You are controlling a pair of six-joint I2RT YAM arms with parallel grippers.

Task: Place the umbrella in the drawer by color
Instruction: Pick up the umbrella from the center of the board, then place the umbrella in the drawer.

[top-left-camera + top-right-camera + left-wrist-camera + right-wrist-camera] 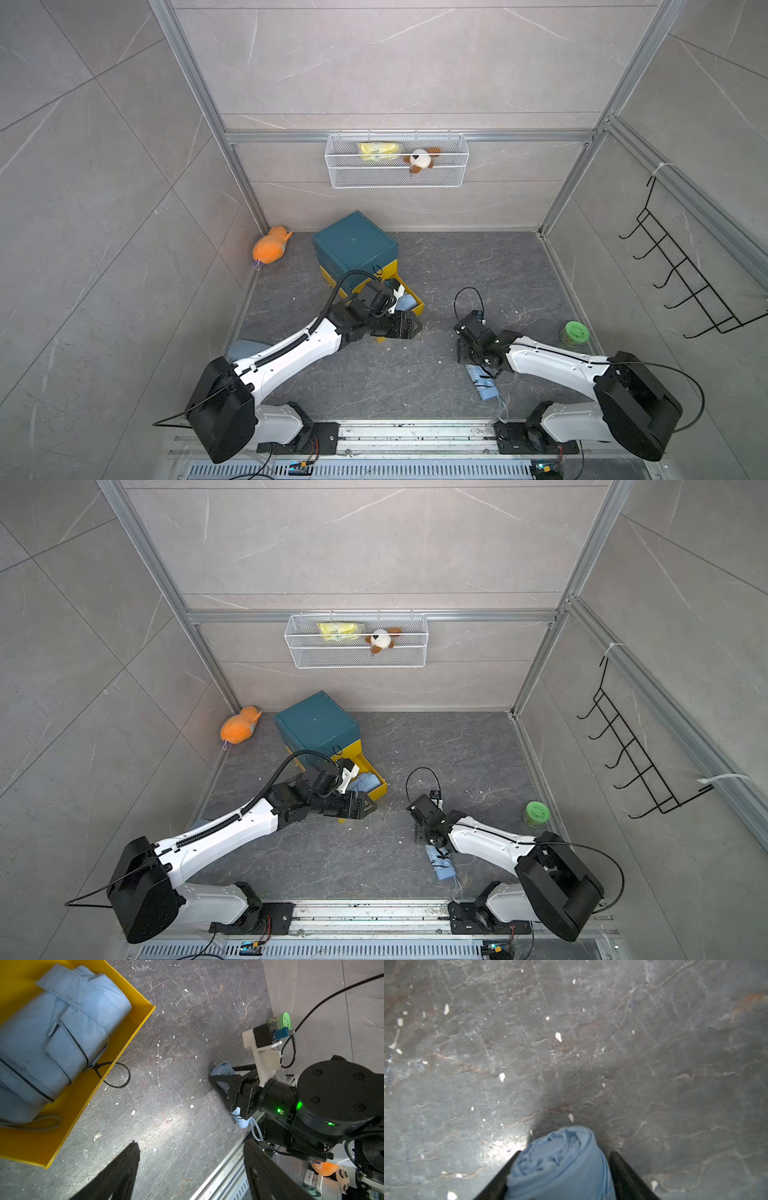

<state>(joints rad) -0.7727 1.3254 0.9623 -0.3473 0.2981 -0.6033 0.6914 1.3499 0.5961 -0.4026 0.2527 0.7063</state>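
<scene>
Your right claw (pixel 564 1152) pinches the blue umbrella (pixel 560 1167) lying on the floor (pixel 654 1064); your left claw (pixel 191 1141) hangs spread and empty beside the open yellow drawer (pixel 83 1101)

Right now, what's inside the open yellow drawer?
A folded light-blue umbrella lies in the yellow drawer, its strap loop showing. The drawer's left-front part is covered by the left arm in both top views, but the left wrist view looks into it.
</scene>
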